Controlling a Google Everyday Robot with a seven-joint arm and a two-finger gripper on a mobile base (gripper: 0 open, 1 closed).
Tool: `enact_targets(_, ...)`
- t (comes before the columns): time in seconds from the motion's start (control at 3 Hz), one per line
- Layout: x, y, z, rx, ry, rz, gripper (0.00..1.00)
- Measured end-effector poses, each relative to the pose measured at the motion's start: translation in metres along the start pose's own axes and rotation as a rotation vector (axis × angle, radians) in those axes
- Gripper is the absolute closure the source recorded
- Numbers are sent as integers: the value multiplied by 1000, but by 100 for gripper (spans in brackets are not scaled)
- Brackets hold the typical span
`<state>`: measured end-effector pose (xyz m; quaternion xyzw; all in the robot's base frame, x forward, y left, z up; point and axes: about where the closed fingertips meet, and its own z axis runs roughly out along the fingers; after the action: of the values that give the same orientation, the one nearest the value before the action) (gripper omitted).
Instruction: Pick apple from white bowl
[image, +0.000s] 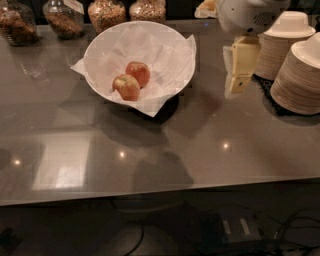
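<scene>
The white bowl (172, 47), wide, shallow and lined with crinkled white paper, sits on the dark counter at upper centre-left. Two red-yellow apples lie in it side by side: one (138, 73) further back, one (126, 86) nearer and to its left. My gripper (237, 75) hangs from the white arm at the upper right. It is to the right of the bowl, just past its rim and above the counter. It holds nothing that I can see.
Glass jars of grain (106, 12) line the back edge of the counter. Stacks of beige paper bowls (301, 75) stand at the right, close to the gripper. The counter's front edge (160, 192) runs across the lower part of the view.
</scene>
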<state>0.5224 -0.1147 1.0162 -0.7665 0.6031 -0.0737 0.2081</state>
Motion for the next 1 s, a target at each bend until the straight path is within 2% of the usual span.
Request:
enact_targets(0.33,-33,-32,9,-9,-41,-177,0)
enact_targets(0.67,-45,-43,5,19,-57,-230,0)
enact_targets(1.0,-46,-43,5,19,-58,-230,0)
